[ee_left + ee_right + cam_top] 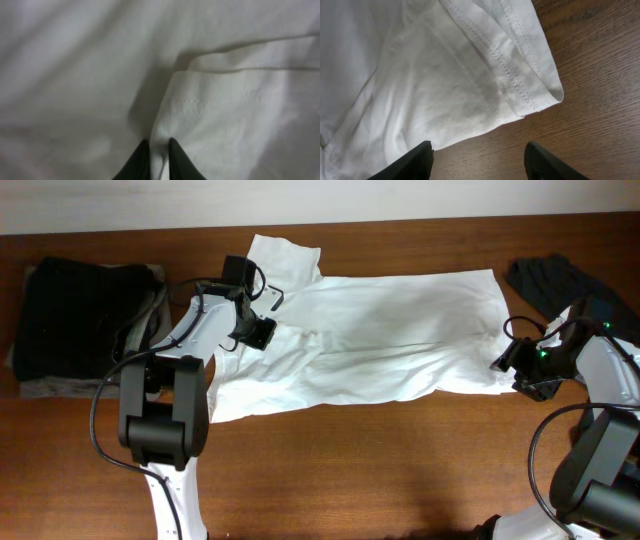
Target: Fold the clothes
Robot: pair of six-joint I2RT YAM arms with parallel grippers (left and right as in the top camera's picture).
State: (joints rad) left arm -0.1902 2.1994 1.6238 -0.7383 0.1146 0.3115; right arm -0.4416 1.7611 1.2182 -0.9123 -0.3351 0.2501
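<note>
No lettering, label, brand, number or sign could be read in any of the three views. The white T-shirt (400,330) showed only plain cloth and stitched hems in the two wrist views. From overhead, nothing on it was sharp enough to read.
</note>
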